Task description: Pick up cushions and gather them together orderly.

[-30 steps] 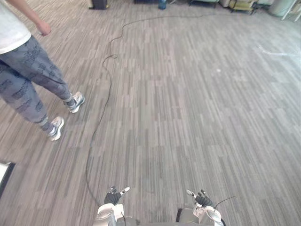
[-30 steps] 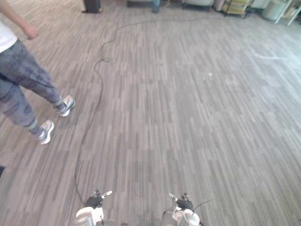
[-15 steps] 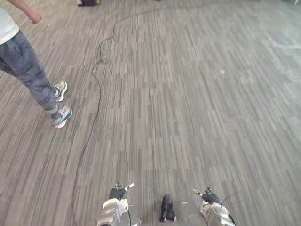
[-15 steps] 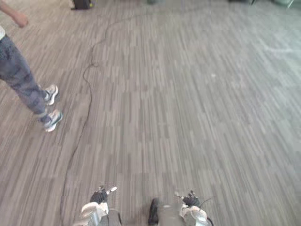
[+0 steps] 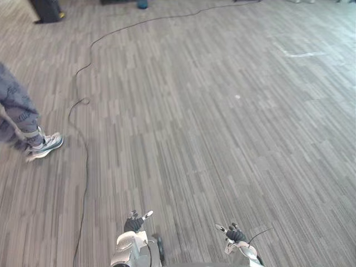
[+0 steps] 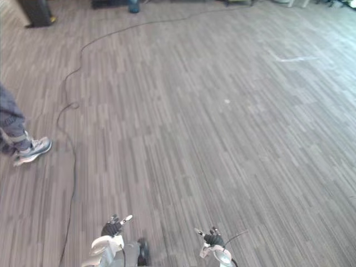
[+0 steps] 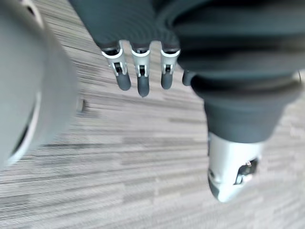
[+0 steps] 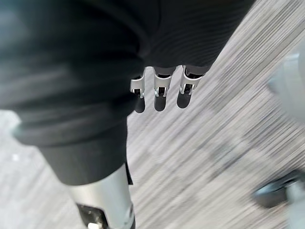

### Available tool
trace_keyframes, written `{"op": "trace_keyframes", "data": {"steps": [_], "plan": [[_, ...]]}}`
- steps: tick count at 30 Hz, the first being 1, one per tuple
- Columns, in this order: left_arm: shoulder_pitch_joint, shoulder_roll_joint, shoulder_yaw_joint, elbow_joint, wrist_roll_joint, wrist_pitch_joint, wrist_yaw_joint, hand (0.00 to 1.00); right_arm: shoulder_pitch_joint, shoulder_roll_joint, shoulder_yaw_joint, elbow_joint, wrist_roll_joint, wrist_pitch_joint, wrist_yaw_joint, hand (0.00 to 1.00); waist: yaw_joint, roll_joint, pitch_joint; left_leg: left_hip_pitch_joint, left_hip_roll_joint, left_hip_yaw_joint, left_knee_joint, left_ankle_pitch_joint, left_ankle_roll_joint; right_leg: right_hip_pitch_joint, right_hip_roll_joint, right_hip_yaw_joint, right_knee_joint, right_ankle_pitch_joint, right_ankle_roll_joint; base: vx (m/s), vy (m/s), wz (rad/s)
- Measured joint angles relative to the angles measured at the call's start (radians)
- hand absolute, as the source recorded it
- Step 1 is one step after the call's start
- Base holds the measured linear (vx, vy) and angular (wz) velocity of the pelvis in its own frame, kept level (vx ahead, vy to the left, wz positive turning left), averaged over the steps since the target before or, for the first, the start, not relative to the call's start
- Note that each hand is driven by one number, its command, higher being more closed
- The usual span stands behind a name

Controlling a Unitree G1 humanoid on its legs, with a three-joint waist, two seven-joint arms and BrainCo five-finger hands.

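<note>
Grey carpet (image 5: pixel 222 139) lies below the released left hand (image 5: pixel 133 223) and right hand (image 5: pixel 234 235); no cushion is grasped, so all gathering is left.

Camera swings to a new heading (whole frame shifts): dark box (image 5: pixel 46 9) now sits in the upper left corner vs top centre-left 1 s ago. Person (image 5: pixel 15 108) moves from upper left w/ torso, arm & both shoes showing to the left edge at mid-height, now just a trouser leg & a shoe (image 5: pixel 45 146).
</note>
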Motion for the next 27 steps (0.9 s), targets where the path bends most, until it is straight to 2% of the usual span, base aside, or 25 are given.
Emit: {"op": "trace_keyframes", "data": {"steps": [1, 3, 4, 5, 6, 7, 8, 9, 10, 11, 12, 13, 14, 15, 16, 17, 18, 20, 21, 22, 23, 24, 25, 26, 27], "plan": [[-0.008, -0.004, -0.011, 0.021, 0.0, 0.003, 0.0, 0.0, 0.0, -0.001, 0.005, -0.029, 0.0, -0.003, -0.001, 0.0, -0.012, 0.013, 0.011, 0.092, 0.0, 0.032, -0.051, -0.003, 0.001, -0.076, -0.014, -0.078, 0.054, -0.048, -0.041, 0.51, 0.116, -0.51], [-0.016, -0.006, -0.01, 0.023, -0.001, 0.003, 0.001, 0.0, -0.001, 0.001, 0.007, -0.042, 0.0, -0.012, 0.001, 0.0, -0.017, 0.014, 0.014, 0.195, 0.002, 0.058, -0.113, -0.007, -0.003, -0.169, -0.02, -0.181, 0.023, -0.095, -0.066, 0.55, 0.068, -0.47], [-0.028, -0.005, -0.008, 0.029, 0.0, 0.0, 0.0, 0.0, -0.004, 0.0, 0.002, -0.047, 0.0, -0.02, 0.001, 0.0, -0.027, 0.009, 0.017, 0.246, 0.003, 0.064, -0.147, -0.01, -0.004, -0.224, -0.02, -0.252, -0.076, -0.119, -0.087, 0.52, -0.017, -0.05], [-0.039, -0.005, -0.009, 0.046, 0.0, -0.001, -0.001, 0.0, -0.013, -0.004, -0.009, -0.045, 0.0, -0.025, 0.001, 0.0, -0.044, 0.008, 0.018, 0.291, 0.004, 0.063, -0.177, -0.01, -0.004, -0.253, -0.018, -0.312, -0.238, -0.116, -0.103, 0.64, -0.09, 0.1], [-0.043, -0.005, -0.009, 0.052, 0.0, -0.002, -0.002, 0.0, -0.016, -0.005, -0.016, -0.044, 0.0, -0.026, 0.001, 0.0, -0.052, 0.008, 0.019, 0.304, 0.004, 0.06, -0.188, -0.01, -0.004, -0.263, -0.016, -0.327, -0.314, -0.106, -0.11, 0.56, -0.167, 0.43], [-0.036, -0.001, -0.012, 0.067, 0.001, -0.003, -0.003, 0.0, -0.023, -0.009, -0.025, -0.031, 0.0, -0.032, 0.001, 0.0, -0.067, 0.002, 0.022, 0.336, -0.006, 0.03, -0.217, -0.011, -0.005, -0.256, 0.001, -0.323, -0.554, -0.035, -0.104, 0.58, -0.196, 0.53], [-0.034, 0.002, -0.011, 0.071, 0.008, -0.003, -0.005, 0.0, -0.015, -0.011, -0.027, -0.02, 0.0, -0.033, 0.001, 0.0, -0.077, -0.015, 0.023, 0.364, -0.035, -0.003, -0.233, -0.012, -0.006, -0.241, 0.002, -0.309, -0.675, 0.005, -0.098, 0.51, -0.181, 0.49], [-0.032, -0.001, 0.0, 0.087, 0.018, -0.005, -0.008, 0.0, -0.016, -0.024, -0.034, -0.013, -0.001, -0.033, 0.003, 0.0, -0.077, -0.013, 0.037, 0.415, -0.032, -0.04, -0.246, -0.014, -0.009, -0.239, 0.019, -0.278, -0.649, 0.108, -0.204, 0.64, -0.226, 0.0], [-0.019, -0.03, 0.026, 0.103, 0.031, -0.003, -0.008, 0.0, -0.028, -0.055, -0.035, -0.014, -0.002, -0.033, 0.003, 0.0, -0.073, 0.048, 0.039, 0.425, 0.015, -0.048, -0.215, 0.0, -0.029, -0.247, 0.044, -0.304, -0.576, 0.022, -0.19, 0.73, -0.285, -0.29], [-0.009, -0.038, 0.04, 0.102, 0.037, -0.002, -0.008, 0.0, -0.027, -0.065, -0.041, -0.023, -0.002, -0.033, 0.002, 0.0, -0.079, 0.077, 0.043, 0.381, 0.057, -0.075, -0.081, 0.014, -0.054, -0.24, 0.069, -0.309, -0.533, -0.042, -0.202, 0.81, -0.363, -0.35], [-0.012, -0.038, 0.042, 0.099, 0.038, -0.002, -0.009, 0.0, -0.027, -0.065, -0.053, -0.026, -0.001, -0.032, 0.001, 0.0, -0.082, 0.088, 0.05, 0.313, 0.095, -0.108, 0.09, 0.05, -0.109, -0.219, 0.094, -0.31, -0.529, -0.079, -0.207, 0.45, -0.23, -0.19], [-0.014, -0.039, 0.046, 0.096, 0.038, -0.001, -0.009, 0.0, -0.027, -0.065, -0.055, -0.027, -0.001, -0.032, 0.001, 0.0, -0.081, 0.092, 0.052, 0.274, 0.113, -0.129, 0.182, 0.085, -0.142, -0.205, 0.11, -0.306, -0.533, -0.091, -0.208, 0.57, -0.22, -0.39], [-0.011, -0.043, 0.076, 0.073, 0.037, -0.002, -0.009, 0.0, -0.029, -0.065, -0.048, -0.031, 0.0, -0.033, -0.001, 0.0, -0.074, 0.113, 0.059, 0.138, 0.165, -0.202, 0.476, 0.195, -0.226, -0.146, 0.166, -0.284, -0.569, -0.119, -0.22, 0.57, -0.131, -0.76], [-0.011, -0.04, 0.084, 0.058, 0.033, -0.002, -0.01, 0.0, -0.035, -0.063, -0.022, -0.029, 0.002, -0.033, -0.001, 0.0, -0.066, 0.112, 0.077, 0.038, 0.201, -0.199, 0.699, 0.148, -0.216, -0.07, 0.209, -0.259, -0.601, -0.141, -0.256, 0.68, -0.142, -0.83], [-0.012, -0.039, 0.088, 0.05, 0.033, -0.004, -0.01, 0.0, -0.035, -0.06, -0.011, -0.027, 0.002, -0.032, -0.001, 0.0, -0.061, 0.107, 0.082, 0.004, 0.202, -0.198, 0.746, 0.123, -0.207, -0.039, 0.217, -0.25, -0.611, -0.153, -0.267, 0.56, -0.076, -0.77], [-0.014, -0.037, 0.088, 0.022, 0.027, -0.007, -0.009, 0.0, -0.038, -0.052, 0.02, -0.021, 0.003, -0.031, -0.001, 0.0, -0.06, 0.087, 0.09, -0.091, 0.192, -0.194, 0.798, 0.052, -0.17, 0.055, 0.232, -0.22, -0.661, -0.174, -0.275, 0.44, -0.047, -0.45], [-0.013, -0.037, 0.087, 0.013, 0.026, -0.008, -0.009, 0.0, -0.035, -0.051, 0.033, -0.021, 0.005, -0.031, -0.001, 0.0, -0.057, 0.081, 0.088, -0.124, 0.191, -0.182, 0.792, 0.031, -0.154, 0.087, 0.235, -0.211, -0.685, -0.177, -0.275, 0.53, -0.035, -0.68], [-0.012, -0.038, 0.089, -0.031, 0.014, -0.015, -0.009, 0.0, -0.031, -0.028, 0.067, -0.016, 0.022, -0.025, -0.001, 0.0, -0.03, 0.055, 0.079, -0.263, 0.182, -0.089, 0.596, -0.032, -0.1, 0.218, 0.237, -0.115, -0.792, -0.177, -0.245, 0.53, 0.016, -0.97], [-0.011, -0.039, 0.091, -0.035, 0.009, -0.018, -0.008, 0.0, -0.031, -0.023, 0.066, -0.016, 0.022, -0.025, -0.001, 0.0, -0.024, 0.052, 0.078, -0.27, 0.178, -0.081, 0.538, -0.034, -0.096, 0.236, 0.237, -0.095, -0.806, -0.178, -0.238, 0.61, 0.079, -1.28], [-0.011, -0.043, 0.096, -0.036, -0.001, -0.027, -0.009, 0.0, -0.031, -0.012, 0.065, -0.013, 0.022, -0.022, -0.001, 0.0, -0.008, 0.058, 0.074, -0.306, 0.151, -0.096, 0.341, -0.032, -0.097, 0.298, 0.234, -0.031, -0.843, -0.192, -0.213, 0.79, 0.214, -1.31], [-0.009, -0.044, 0.1, -0.036, -0.005, -0.027, -0.007, 0.0, -0.028, -0.004, 0.063, -0.006, 0.022, -0.019, -0.001, 0.0, -0.002, 0.062, 0.065, -0.318, 0.126, -0.135, 0.18, -0.011, -0.117, 0.341, 0.224, 0.019, -0.87, -0.214, -0.186, 0.67, 0.196, -1.33], [-0.005, -0.044, 0.099, -0.036, -0.005, -0.028, -0.006, 0.0, -0.03, -0.002, 0.065, 0.001, 0.021, -0.019, -0.001, 0.0, 0.001, 0.062, 0.061, -0.32, 0.118, -0.151, 0.13, 0.001, -0.121, 0.354, 0.216, 0.034, -0.877, -0.228, -0.182, 0.81, 0.378, -1.27], [0.003, -0.038, 0.099, -0.035, -0.004, -0.029, -0.005, 0.0, -0.021, 0.006, 0.067, 0.012, 0.019, -0.016, -0.001, 0.0, 0.007, 0.047, 0.036, -0.326, 0.087, -0.19, 0.086, 0.091, -0.119, 0.383, 0.183, 0.087, -0.876, -0.277, -0.156, 0.76, 0.385, -1.22], [0.016, -0.03, 0.103, -0.031, -0.003, -0.028, -0.005, 0.0, 0.002, 0.007, 0.083, 0.026, 0.018, -0.012, 0.002, 0.0, 0.006, 0.022, -0.009, -0.318, 0.055, -0.166, 0.122, 0.097, -0.092, 0.374, 0.145, 0.123, -0.83, -0.297, -0.125, 0.91, 0.454, -1.27], [0.015, -0.025, 0.117, -0.02, -0.003, -0.027, -0.004, 0.0, 0.011, 0.008, 0.086, 0.019, 0.016, -0.01, 0.002, 0.0, 0.003, 0.002, -0.029, -0.305, 0.047, -0.124, 0.144, 0.061, -0.07, 0.337, 0.115, 0.129, -0.745, -0.295, -0.109, 0.63, 0.296, -0.86]]}}
